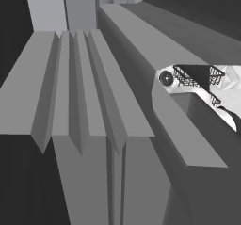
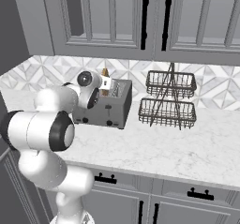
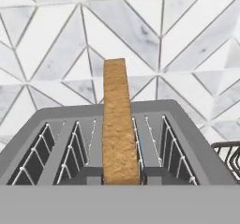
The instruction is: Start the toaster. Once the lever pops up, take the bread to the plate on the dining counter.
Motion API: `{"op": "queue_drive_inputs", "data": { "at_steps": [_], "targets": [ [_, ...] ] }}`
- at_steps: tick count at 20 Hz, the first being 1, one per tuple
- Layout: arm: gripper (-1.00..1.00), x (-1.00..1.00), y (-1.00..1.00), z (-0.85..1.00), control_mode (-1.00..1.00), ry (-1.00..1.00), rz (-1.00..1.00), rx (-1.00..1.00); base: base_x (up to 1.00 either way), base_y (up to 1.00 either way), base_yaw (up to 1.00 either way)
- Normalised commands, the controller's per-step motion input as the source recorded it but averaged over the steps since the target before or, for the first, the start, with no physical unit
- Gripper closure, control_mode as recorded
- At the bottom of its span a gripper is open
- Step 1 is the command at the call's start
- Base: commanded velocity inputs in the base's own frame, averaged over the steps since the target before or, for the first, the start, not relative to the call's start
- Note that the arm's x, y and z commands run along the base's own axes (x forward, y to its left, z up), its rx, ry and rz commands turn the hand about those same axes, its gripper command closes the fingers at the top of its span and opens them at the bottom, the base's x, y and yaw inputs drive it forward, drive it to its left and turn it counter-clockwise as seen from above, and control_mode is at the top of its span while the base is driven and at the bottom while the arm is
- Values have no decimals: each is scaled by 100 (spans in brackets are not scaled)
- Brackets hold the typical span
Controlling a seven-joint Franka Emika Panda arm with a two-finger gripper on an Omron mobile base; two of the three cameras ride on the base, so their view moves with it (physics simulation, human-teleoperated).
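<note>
The bread (image 3: pixel 120 134) is a tan slice seen edge-on, standing upright just above the grey toaster (image 3: pixel 187 148) and its wire-lined slots. In the right base view the bread (image 2: pixel 105 73) sticks up over the toaster (image 2: pixel 110 108), with my gripper (image 2: pixel 108 84) shut on it from the left. My fingertips show at either side of the slice, at its near end. The toaster sits on the marble worktop against the tiled wall. The plate and the dining counter are out of view.
A two-tier black wire rack (image 2: pixel 168 99) stands on the worktop right of the toaster; the rack (image 1: pixel 197 76) also shows in the left base view. Grey wall cabinets (image 2: pixel 140 17) hang above. Bare worktop (image 2: pixel 187 148) lies in front and to the right.
</note>
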Motion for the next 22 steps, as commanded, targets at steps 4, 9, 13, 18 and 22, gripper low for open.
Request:
{"op": "queue_drive_inputs", "data": {
  "at_steps": [4,9,13,18,22],
  "targets": [
    [100,-42,0,44,-100,-4,0,4,0,0,0],
    [100,-36,0,48,-100,1,0,3,0,0,0],
    [100,-39,0,42,-100,1,0,3,0,0,0],
    [100,-49,0,8,-100,3,0,0,0,0,0],
    [100,-49,0,5,-100,2,0,0,0,0,0]
  ]
}}
